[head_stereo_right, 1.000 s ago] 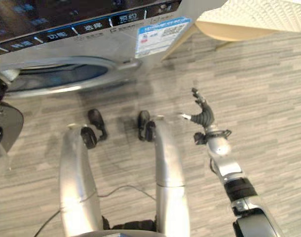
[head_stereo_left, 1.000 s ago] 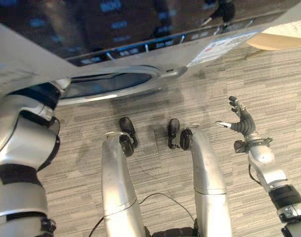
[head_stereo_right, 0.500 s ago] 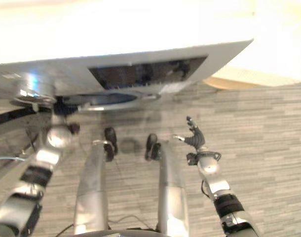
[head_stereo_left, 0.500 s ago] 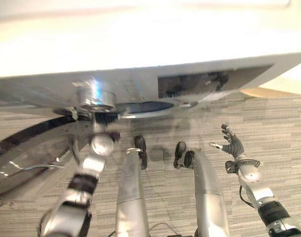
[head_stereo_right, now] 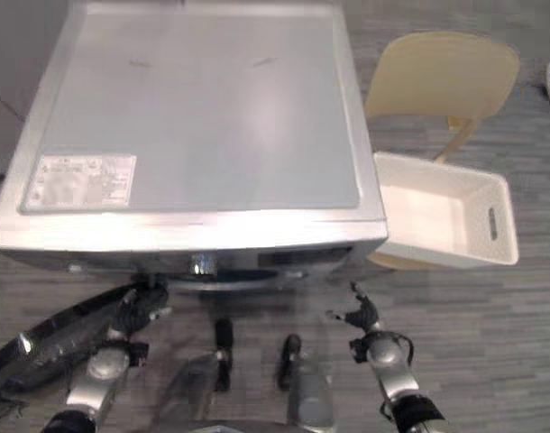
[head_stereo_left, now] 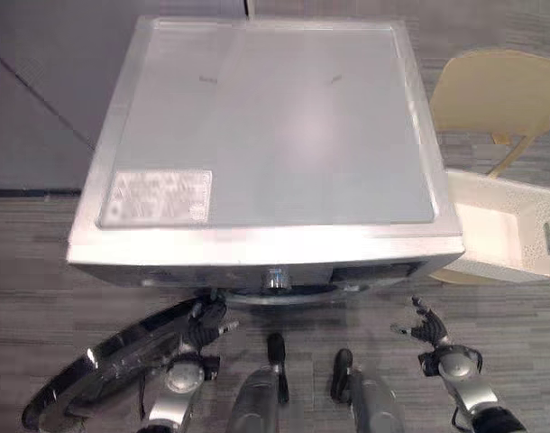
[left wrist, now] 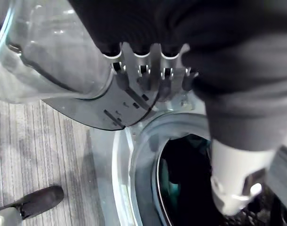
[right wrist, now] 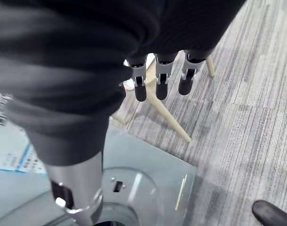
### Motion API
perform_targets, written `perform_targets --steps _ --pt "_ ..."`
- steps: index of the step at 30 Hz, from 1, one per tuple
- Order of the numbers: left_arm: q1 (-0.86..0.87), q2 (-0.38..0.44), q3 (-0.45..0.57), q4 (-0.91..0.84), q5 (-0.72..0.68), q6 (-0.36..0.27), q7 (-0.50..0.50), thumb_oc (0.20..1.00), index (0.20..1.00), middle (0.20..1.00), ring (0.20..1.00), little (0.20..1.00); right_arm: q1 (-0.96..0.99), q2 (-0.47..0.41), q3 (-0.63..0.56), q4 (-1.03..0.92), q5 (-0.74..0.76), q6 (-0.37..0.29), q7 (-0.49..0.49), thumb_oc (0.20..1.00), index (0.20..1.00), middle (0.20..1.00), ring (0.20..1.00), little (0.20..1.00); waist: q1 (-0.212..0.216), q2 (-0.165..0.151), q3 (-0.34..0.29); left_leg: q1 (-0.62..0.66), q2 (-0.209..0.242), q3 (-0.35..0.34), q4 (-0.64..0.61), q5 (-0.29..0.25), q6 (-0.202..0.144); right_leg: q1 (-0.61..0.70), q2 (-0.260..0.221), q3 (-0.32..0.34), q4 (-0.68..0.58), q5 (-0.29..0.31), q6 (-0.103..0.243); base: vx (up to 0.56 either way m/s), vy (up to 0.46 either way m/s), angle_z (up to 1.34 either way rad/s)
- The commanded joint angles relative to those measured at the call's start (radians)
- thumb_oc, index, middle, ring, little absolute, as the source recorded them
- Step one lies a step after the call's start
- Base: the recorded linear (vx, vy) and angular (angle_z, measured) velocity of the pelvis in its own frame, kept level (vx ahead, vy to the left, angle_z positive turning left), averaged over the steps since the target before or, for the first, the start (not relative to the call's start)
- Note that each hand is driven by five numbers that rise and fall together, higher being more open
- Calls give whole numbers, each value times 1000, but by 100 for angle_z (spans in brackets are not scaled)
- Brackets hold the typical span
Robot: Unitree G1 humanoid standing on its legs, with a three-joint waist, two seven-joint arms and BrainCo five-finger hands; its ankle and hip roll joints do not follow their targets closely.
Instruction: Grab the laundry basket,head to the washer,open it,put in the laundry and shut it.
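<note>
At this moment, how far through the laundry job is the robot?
Done: the washer has been reached and its door stands swung open. In hand: the left robot hand is at the door's edge; the right robot hand hangs open, holding nothing. Left: the white laundry basket sits on a chair beside the washer; shutting remains.

The washer hides its own front under its top edge, so the drum opening is seen from the left wrist alone, dark inside, its contents too dim to tell. The open door is cut off at the lower left. The left hand lies against the door's edge, its fingertips in view. The white basket covers the chair seat's near part, and its inside floor shows from above.
</note>
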Motion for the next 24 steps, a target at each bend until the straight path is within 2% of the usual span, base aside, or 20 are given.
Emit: perform_targets --steps 1,3,6,7,8,9,12,14,15,16,17,20,22,24 --pt "-7 9 19 -2 28 -15 -16 1000 1000 1000 1000 1000 -16 -27 -13 16 -32 -6 7 1000 1000 1000 1000 1000 -5 -5 -34 58 -30 -5 -28 -104 -5 -15 -3 18 -187 179 86 156 107 -13" --pt "13 11 25 -1 48 -11 -24 1000 1000 1000 1000 1000 -5 -24 -20 23 -41 -2 9 1000 1000 1000 1000 1000 -6 -2 -54 101 -38 4 -77 -95 -3 9 -3 18 -218 197 98 56 94 -8" --pt "7 31 36 -7 68 -16 -2 1000 1000 1000 1000 1000 -20 -15 -24 21 -34 1 -7 1000 1000 1000 1000 1000 -7 3 -29 91 -39 2 -105 -60 3 -46 -3 57 -175 247 128 -215 71 -15" --pt "-14 41 36 -6 74 -16 7 1000 1000 1000 1000 1000 -25 -10 -24 26 -28 2 -13 1000 1000 1000 1000 1000 -7 12 -15 51 -26 -3 -93 -33 9 -85 22 98 -100 210 126 -304 38 -26" --pt "-14 41 36 -6 74 -16 7 1000 1000 1000 1000 1000 -25 -10 -24 26 -28 2 -13 1000 1000 1000 1000 1000 -7 12 -16 50 -26 -3 -93 -33 9 -87 22 98 -100 210 126 -419 48 -17" --pt "-28 52 39 -7 89 -12 14 1000 1000 1000 1000 1000 -15 -8 -23 33 -25 2 -13 1000 1000 1000 1000 1000 3 26 -11 21 -10 -4 -94 -4 9 -80 62 120 16 108 99 -272 16 4" --pt "-15 56 40 -13 103 -10 9 1000 1000 1000 1000 1000 10 -2 -26 39 -28 -7 -8 1000 1000 1000 1000 1000 25 30 -37 6 -3 -9 -106 27 5 9 100 108 105 -3 67 -203 -42 25" --pt "7 56 47 -37 107 -11 12 1000 1000 1000 1000 1000 16 1 -31 33 -27 -8 -12 1000 1000 1000 1000 1000 60 16 -54 -38 -4 0 -105 56 -5 77 116 100 41 -26 50 -148 -94 26" --pt "8 57 47 -38 107 -10 12 1000 1000 1000 1000 1000 16 1 -31 33 -27 -8 -12 1000 1000 1000 1000 1000 60 15 -53 -36 -5 0 -105 56 -6 82 115 100 37 -25 50 -335 -216 -18" --pt "6 49 45 -55 106 -10 11 1000 1000 1000 1000 1000 21 3 -33 37 1 -15 -24 1000 1000 1000 1000 1000 86 6 -49 -142 -6 -13 -92 138 -43 106 170 142 -121 -50 2 -261 -173 -17" --pt "6 49 45 -55 106 -10 11 1000 1000 1000 1000 1000 20 3 -33 38 2 -15 -24 1000 1000 1000 1000 1000 85 7 -51 -145 -5 -14 -90 138 -44 104 171 141 -123 -48 1 -366 -208 8" --pt "-5 37 37 -72 94 -17 7 1000 1000 1000 1000 1000 17 -19 -37 44 5 -14 -31 1000 1000 1000 1000 1000 89 35 -20 -202 -8 -38 -85 186 -95 84 194 121 -162 -28 -18 -270 -38 35" --pt "-16 36 31 -75 97 -19 7 1000 1000 1000 1000 1000 15 -28 -40 47 7 -13 -32 1000 1000 1000 1000 1000 82 37 -9 -211 -15 -44 -68 170 -97 73 186 107 -175 -14 -18 -248 10 30" --pt "-17 33 31 -78 101 -19 4 1000 1000 1000 1000 1000 20 -27 -42 49 6 -11 -30 1000 1000 1000 1000 1000 65 20 -5 -201 -19 -49 2 109 -70 58 151 78 -197 21 -5 -224 42 46"
